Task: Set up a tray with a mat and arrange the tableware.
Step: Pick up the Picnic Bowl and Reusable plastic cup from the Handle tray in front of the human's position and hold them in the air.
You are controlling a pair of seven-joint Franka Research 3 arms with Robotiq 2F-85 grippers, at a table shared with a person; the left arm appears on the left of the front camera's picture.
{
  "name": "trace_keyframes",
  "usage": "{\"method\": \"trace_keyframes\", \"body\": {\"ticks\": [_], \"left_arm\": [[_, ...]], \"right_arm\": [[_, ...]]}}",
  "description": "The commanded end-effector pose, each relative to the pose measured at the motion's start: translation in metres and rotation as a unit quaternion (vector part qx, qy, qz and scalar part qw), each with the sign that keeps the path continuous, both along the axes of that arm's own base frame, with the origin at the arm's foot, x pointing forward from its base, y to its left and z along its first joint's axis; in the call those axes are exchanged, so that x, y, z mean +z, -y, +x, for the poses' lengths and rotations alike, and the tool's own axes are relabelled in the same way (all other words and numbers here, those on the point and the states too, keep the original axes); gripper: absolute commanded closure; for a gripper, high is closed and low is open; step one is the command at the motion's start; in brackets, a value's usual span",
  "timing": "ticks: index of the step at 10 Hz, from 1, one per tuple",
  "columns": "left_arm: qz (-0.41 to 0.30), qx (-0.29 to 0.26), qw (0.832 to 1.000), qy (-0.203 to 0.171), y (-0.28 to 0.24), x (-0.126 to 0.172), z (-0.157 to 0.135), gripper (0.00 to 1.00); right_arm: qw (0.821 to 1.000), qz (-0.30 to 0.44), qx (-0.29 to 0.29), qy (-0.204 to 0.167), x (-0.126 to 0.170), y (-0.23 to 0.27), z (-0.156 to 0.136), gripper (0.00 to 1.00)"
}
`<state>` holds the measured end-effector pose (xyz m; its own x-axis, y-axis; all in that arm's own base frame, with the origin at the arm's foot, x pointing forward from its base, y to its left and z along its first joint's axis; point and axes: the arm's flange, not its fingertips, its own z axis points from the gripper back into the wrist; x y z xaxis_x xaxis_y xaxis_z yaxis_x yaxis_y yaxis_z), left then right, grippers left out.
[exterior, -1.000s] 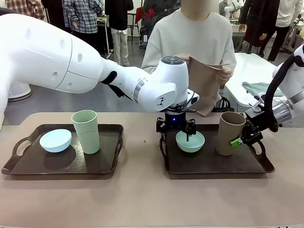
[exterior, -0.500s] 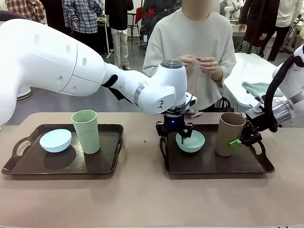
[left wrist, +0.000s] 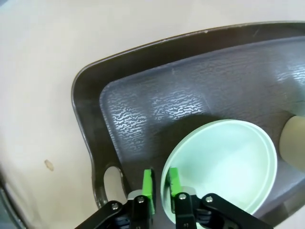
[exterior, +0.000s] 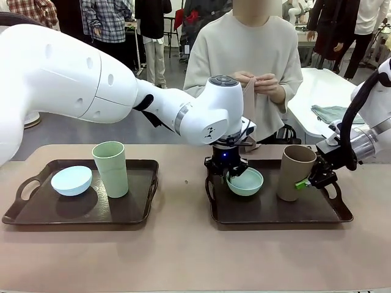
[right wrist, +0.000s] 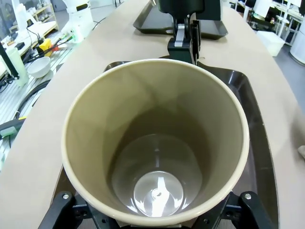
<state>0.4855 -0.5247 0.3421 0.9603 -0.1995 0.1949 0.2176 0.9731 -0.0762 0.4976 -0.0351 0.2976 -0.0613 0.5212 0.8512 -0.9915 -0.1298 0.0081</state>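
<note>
tan table (exterior: 183,256), L tray (exterior: 135,209); R tray (exterior: 269,212), both dark

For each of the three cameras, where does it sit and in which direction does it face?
Front: fixed between the arms, facing the person across the table; left arm and right arm show.
Left wrist: above the right tray, looking down; left gripper pads straddle the mint green bowl at its rim.
Right wrist: looks into the brown tumbler; the right gripper flanks it.
Shared: front and left wrist both show that bowl and tray.
</note>
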Motion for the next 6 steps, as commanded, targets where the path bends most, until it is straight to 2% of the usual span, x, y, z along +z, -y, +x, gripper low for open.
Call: {"method": "trace_keyframes", "body": {"ticks": [1,2,3,4,6], "left_arm": [[0.004,0.021,1.000,0.003,-0.001,0.008,-0.002,1.00],[0.003,0.023,1.000,0.003,-0.003,0.010,-0.004,1.00],[0.015,0.027,1.000,0.004,-0.006,0.014,-0.007,1.00],[0.021,0.031,0.999,0.001,-0.011,0.024,-0.013,1.00],[-0.002,0.032,0.999,0.012,-0.019,0.078,-0.034,1.00]], "right_arm": [[1.000,0.008,0.009,0.010,-0.004,0.005,-0.001,0.75],[1.000,0.007,0.008,0.011,-0.004,0.005,-0.003,1.00],[1.000,0.002,-0.012,0.004,0.002,0.003,-0.004,0.76],[1.000,0.006,-0.021,0.000,0.017,0.000,-0.010,0.76],[0.999,0.002,-0.023,0.034,0.073,-0.009,-0.033,0.76]]}}
